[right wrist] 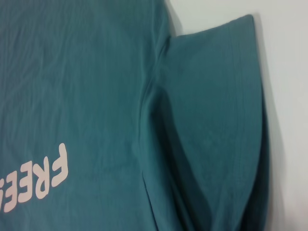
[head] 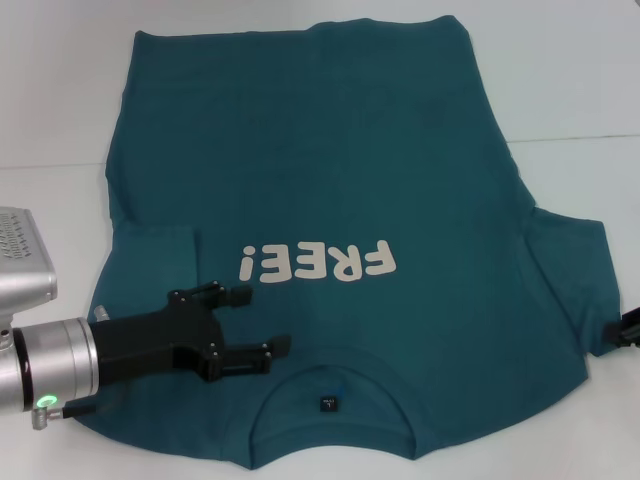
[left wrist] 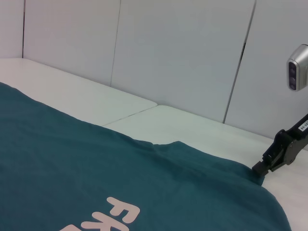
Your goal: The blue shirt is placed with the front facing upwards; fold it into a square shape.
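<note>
My black left gripper hung with its fingers spread wide, empty, above the dark teal-blue cotton T-shirt at eight o'clock, beside the folded-in left sleeve. My right gripper touched the right sleeve's edge at four o'clock; I could not tell its opening. The shirt lay flat on the white table, "FREE!" lettering up, collar nearest me.

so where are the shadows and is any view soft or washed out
Head view: even light, faint shadow under the left gripper on the blue shirt. Left wrist view: bright white table, nearest shirt edge slightly soft. Right wrist view: dark shadow in the sleeve fold, lettering a bit blurred.
</note>
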